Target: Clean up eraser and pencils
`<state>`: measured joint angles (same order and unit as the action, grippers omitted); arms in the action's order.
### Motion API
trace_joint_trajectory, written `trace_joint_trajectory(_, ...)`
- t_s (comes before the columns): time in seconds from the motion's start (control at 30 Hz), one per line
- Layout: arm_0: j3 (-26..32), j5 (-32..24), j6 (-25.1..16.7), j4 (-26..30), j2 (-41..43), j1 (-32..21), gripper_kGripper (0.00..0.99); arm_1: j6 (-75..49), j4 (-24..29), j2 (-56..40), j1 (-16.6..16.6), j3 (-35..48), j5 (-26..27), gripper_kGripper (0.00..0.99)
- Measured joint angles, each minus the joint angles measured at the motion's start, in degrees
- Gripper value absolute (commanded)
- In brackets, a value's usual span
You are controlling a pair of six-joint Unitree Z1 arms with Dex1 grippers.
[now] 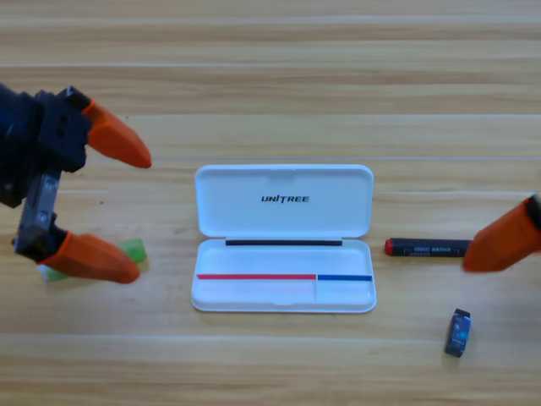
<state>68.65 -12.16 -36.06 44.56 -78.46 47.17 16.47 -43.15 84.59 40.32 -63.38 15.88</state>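
Note:
The white case (284,292) lies open in the middle of the table, lid folded back. A light green pencil (133,250) lies to its left, mostly hidden under the lower jaw of my left gripper (133,215), which is open and hovers over it. The red-ended pencil with a black printed middle (425,247) lies right of the case. Its right end is covered by an orange jaw of my right gripper (504,241), which shows only at the right edge. The small blue-wrapped eraser (458,332) lies below that pencil, near the front right.
Wooden table (270,76) all around. Nothing lies inside the case's tray.

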Motion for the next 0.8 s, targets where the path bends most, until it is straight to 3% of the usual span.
trace_joint_trajectory(0.17,1.8,2.1,0.0,1.9,-0.5,0.0,0.986,3.6,0.0,4.9,-0.1,0.6,-0.6,0.989)
trace_joint_trajectory(0.47,8.4,16.3,0.0,6.6,-9.1,-1.1,0.976,11.7,0.0,12.1,-0.2,0.8,-5.1,0.977)
trace_joint_trajectory(0.8,14.6,19.7,-3.0,9.9,-19.5,-10.5,0.945,22.0,0.0,21.7,-0.2,-0.2,-5.7,0.923)
